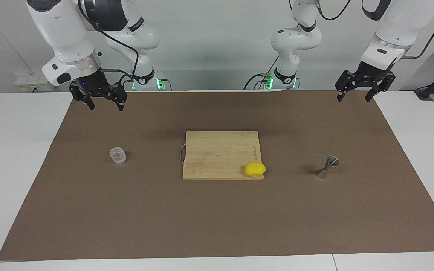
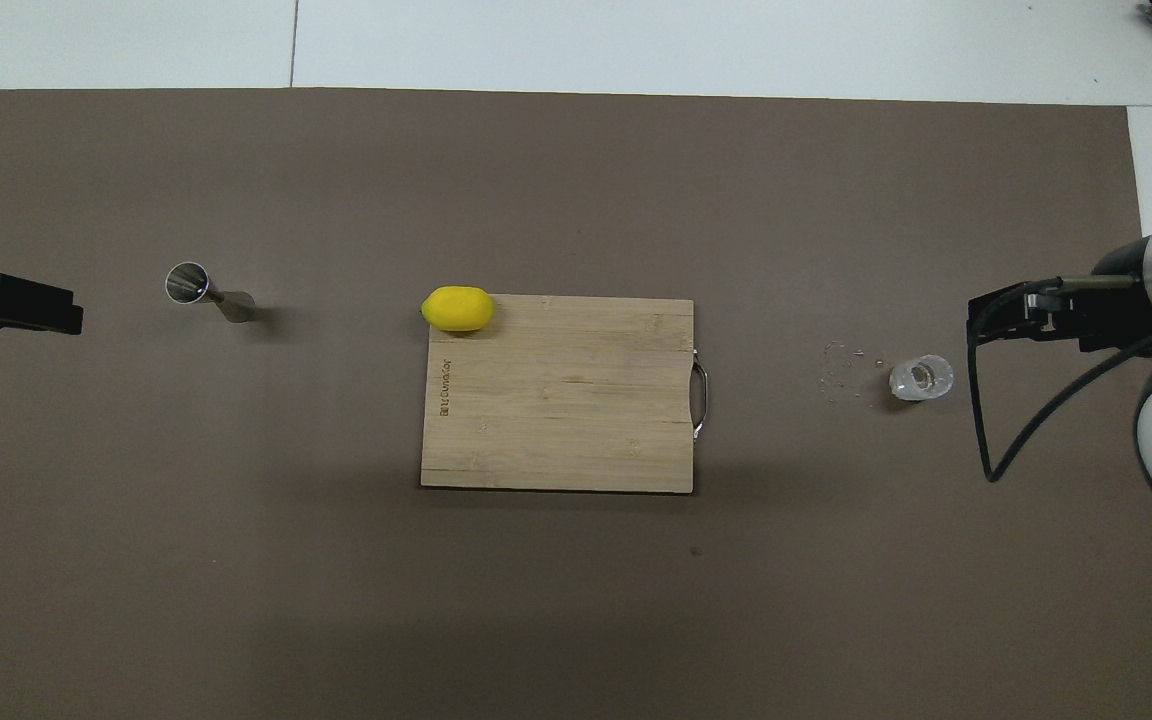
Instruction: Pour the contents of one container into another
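Observation:
A small clear faceted glass cup [image 1: 118, 155] [image 2: 921, 378] stands upright on the brown mat toward the right arm's end. The steel hourglass jigger [image 1: 327, 167] [image 2: 208, 293] stands upright on the mat toward the left arm's end. My right gripper [image 1: 104, 105] [image 2: 981, 322] hangs open and empty high over the mat's edge by the robots, well above the cup. High up at the left arm's end, my left gripper [image 1: 353, 97] [image 2: 61, 312] is open with nothing in it, apart from the jigger.
A bamboo cutting board [image 1: 217, 150] [image 2: 576, 400] with a metal handle lies mid-mat. A yellow lemon [image 1: 255, 169] [image 2: 457, 308] rests on its corner toward the jigger. A few droplets [image 2: 841, 365] lie on the mat beside the cup. A black cable [image 2: 981, 420] hangs from the right arm.

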Robot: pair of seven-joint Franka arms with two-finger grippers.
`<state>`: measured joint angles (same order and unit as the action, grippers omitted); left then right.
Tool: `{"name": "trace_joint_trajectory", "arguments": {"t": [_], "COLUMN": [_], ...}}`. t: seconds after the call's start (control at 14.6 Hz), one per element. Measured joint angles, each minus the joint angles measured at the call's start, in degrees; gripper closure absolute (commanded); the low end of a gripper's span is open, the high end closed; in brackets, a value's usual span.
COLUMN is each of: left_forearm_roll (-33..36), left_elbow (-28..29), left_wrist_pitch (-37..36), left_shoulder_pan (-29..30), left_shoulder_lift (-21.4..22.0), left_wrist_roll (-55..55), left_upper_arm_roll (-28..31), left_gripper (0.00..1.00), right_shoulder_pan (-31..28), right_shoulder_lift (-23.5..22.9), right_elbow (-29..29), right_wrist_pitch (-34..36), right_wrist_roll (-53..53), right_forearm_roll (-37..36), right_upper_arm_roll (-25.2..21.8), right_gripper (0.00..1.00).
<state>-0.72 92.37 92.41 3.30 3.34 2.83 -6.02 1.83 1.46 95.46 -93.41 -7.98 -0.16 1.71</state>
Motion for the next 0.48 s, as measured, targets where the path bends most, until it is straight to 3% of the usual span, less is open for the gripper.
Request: {"name": "trace_joint_trajectory", "arguments": {"t": [0.48], "left_forearm_roll": [0.0], "left_elbow": [0.1], "left_wrist_pitch": [1.4], "left_shoulder_pan": [0.0], "left_shoulder_lift": [0.0], "left_wrist_roll": [0.0], "left_upper_arm_roll": [0.1], "left_gripper": [0.00], "right_shoulder_pan": [0.0], "right_shoulder_lift": [0.0], "right_elbow": [0.0], "right_wrist_pitch": [0.0], "right_wrist_roll": [0.0], "right_forearm_roll": [0.0], "right_upper_arm_roll": [0.0], "right_gripper": [0.00]}}
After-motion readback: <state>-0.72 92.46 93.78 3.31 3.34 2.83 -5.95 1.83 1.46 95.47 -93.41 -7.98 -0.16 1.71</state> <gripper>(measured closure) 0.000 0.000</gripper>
